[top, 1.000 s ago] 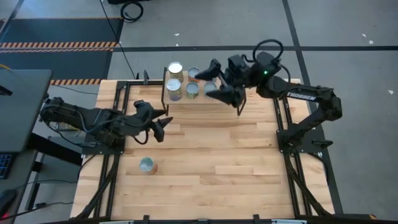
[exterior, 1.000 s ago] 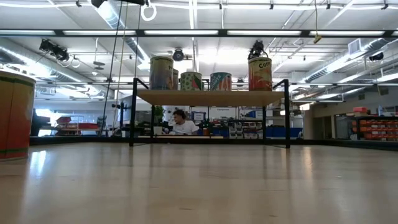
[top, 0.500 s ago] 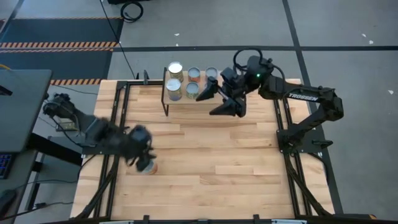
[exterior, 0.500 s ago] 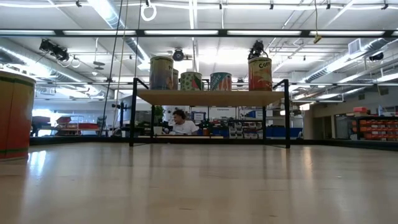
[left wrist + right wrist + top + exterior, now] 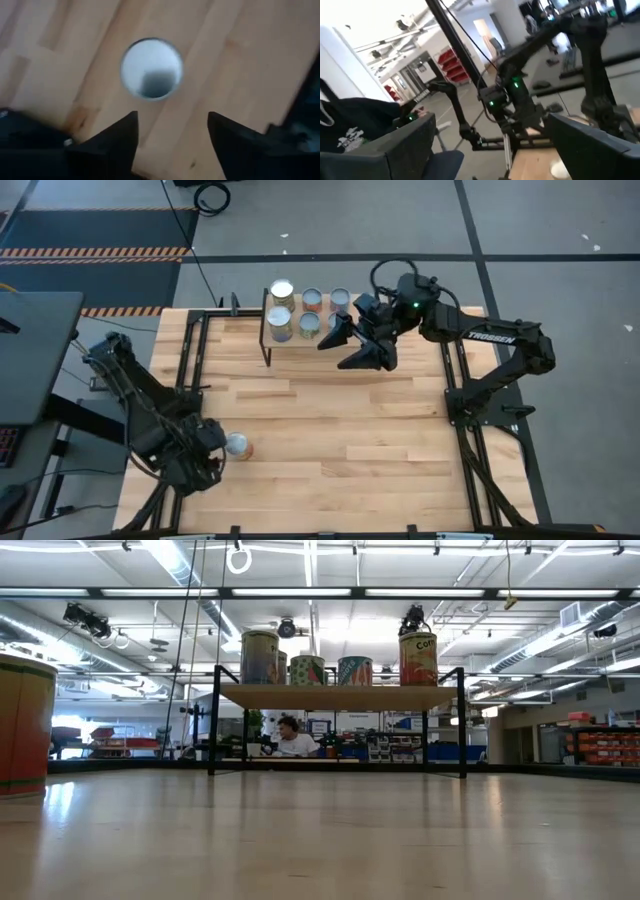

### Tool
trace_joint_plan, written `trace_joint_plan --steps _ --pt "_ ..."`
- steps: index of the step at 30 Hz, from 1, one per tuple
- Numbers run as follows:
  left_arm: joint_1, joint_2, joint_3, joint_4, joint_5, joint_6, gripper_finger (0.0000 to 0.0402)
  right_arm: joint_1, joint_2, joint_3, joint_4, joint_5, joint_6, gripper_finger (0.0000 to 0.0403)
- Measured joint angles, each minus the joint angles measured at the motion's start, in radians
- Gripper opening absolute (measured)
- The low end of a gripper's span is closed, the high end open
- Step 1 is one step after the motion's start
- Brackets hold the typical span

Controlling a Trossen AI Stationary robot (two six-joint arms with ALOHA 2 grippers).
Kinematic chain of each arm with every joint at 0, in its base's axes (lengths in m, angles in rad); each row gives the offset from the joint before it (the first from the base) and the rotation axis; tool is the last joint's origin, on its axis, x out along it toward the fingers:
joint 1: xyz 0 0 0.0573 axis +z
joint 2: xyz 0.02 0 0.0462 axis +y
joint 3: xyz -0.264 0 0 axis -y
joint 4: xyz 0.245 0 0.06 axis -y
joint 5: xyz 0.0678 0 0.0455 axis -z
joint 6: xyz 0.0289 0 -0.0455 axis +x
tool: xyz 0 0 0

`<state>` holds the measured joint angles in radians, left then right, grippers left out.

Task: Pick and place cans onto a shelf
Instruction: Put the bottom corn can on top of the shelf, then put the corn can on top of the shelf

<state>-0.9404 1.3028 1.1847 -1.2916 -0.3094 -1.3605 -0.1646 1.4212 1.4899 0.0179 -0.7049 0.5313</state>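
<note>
One can stands upright on the tabletop near its left edge; its shiny round top shows in the left wrist view and its side at the low view's left edge. My left gripper hangs open above the table, pointing steeply down, just left of that can. Several cans stand on the shelf at the table's far edge, also seen in the low view as cans on the raised shelf board. My right gripper is open, held high by the shelf's front right, with nothing between its fingers.
Black frame rails run along the table's left and right sides. Bare wood spreads across the middle and near part of the table. A person sits in the room behind the shelf.
My left gripper has swung from the table's left middle toward the near edge and down, tipping from nearly level to steeply downward, ending beside the lone can. My right gripper has drawn back a little from over the shelf toward the table's near edge and has turned.
</note>
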Motion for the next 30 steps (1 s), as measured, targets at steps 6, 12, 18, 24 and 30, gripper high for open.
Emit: trace_joint_plan --steps 6,12,18,24,30 --pt "-0.026 -0.036 -0.132 0.070 -0.008 -0.059 0.0293 0.012 0.000 0.000 -0.064 0.001 -0.040 0.0390" --pt "-0.062 -0.040 -0.317 0.248 0.008 -0.042 0.0313 0.015 -0.004 0.000 -0.087 0.005 -0.010 0.0390" --pt "-0.038 -0.040 -0.480 0.448 -0.061 -0.016 0.0314 0.009 -0.004 0.000 -0.087 0.005 0.025 0.0390" --pt "0.011 -0.040 -0.566 0.669 -0.221 0.047 0.0314 -0.016 -0.004 0.000 -0.087 0.010 0.046 0.0390" --pt "0.077 -0.040 -0.579 0.798 -0.382 0.175 0.0314 -0.042 -0.004 0.000 -0.086 0.050 0.043 0.0390"
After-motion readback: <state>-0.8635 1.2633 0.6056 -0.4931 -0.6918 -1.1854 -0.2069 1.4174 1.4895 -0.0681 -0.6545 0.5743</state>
